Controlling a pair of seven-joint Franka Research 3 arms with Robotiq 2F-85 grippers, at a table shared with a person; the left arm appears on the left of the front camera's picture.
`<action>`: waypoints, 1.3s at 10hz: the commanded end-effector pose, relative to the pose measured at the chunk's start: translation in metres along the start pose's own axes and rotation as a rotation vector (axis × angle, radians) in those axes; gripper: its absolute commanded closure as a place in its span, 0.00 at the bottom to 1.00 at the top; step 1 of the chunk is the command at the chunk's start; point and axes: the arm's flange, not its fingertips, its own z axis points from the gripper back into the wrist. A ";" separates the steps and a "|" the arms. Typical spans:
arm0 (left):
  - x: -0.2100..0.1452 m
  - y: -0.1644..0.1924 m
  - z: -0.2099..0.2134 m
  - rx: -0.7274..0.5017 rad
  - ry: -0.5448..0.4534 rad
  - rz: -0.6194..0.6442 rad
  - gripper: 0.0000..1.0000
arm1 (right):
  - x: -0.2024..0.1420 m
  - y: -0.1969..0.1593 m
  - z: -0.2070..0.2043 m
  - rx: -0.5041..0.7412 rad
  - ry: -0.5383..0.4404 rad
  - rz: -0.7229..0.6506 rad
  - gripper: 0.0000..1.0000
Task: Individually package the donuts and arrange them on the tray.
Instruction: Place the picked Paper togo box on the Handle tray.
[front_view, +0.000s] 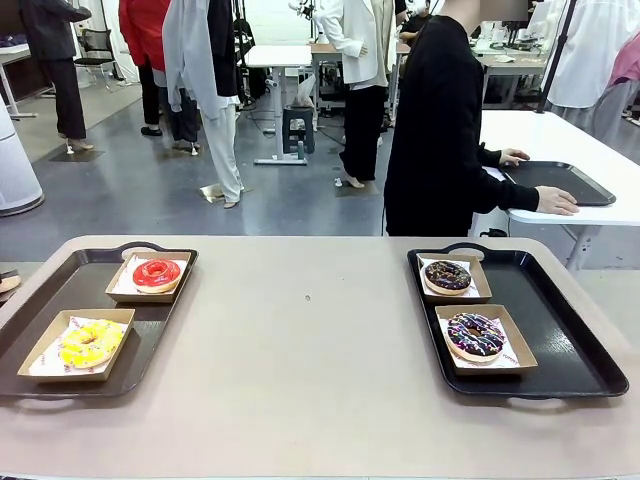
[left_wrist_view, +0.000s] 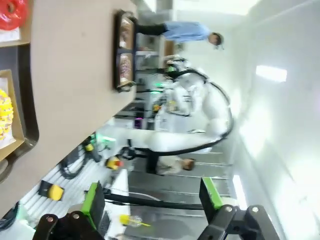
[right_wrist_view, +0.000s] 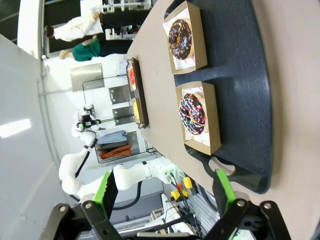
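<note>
Four donuts lie in open cardboard boxes on two black trays. On the left tray (front_view: 143, 330) the red donut (front_view: 157, 273) sits far and the yellow donut (front_view: 90, 342) near. The right tray (front_view: 560, 330) carries the chocolate sprinkled donut (front_view: 448, 276) far and the dark purple-brown drizzled donut (front_view: 475, 334) near. My left gripper (left_wrist_view: 152, 197) is open and holds nothing, off the table's near edge, with the red donut (left_wrist_view: 12, 12) and yellow donut (left_wrist_view: 4, 112) at its picture's left edge. Likewise open and holding nothing, my right gripper (right_wrist_view: 165, 187) looks over the right tray (right_wrist_view: 245, 100) and its two donuts (right_wrist_view: 192, 111).
The tan table (front_view: 310, 350) lies bare between the trays. A person in black (front_view: 440, 120) stands past the far edge, turned to a white side table with both hands at another black tray (front_view: 560, 180). Other people stand farther back.
</note>
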 end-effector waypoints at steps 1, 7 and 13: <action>0.008 0.021 0.030 -0.087 0.028 0.025 0.00 | -0.002 0.003 -0.001 0.003 -0.001 -0.003 0.00; -0.004 0.105 0.054 0.072 -0.079 -0.027 0.00 | -0.002 0.003 -0.001 0.003 -0.001 -0.003 0.00; -0.003 0.126 0.069 0.079 -0.214 -0.015 0.00 | -0.002 0.003 -0.001 0.003 -0.001 -0.003 0.00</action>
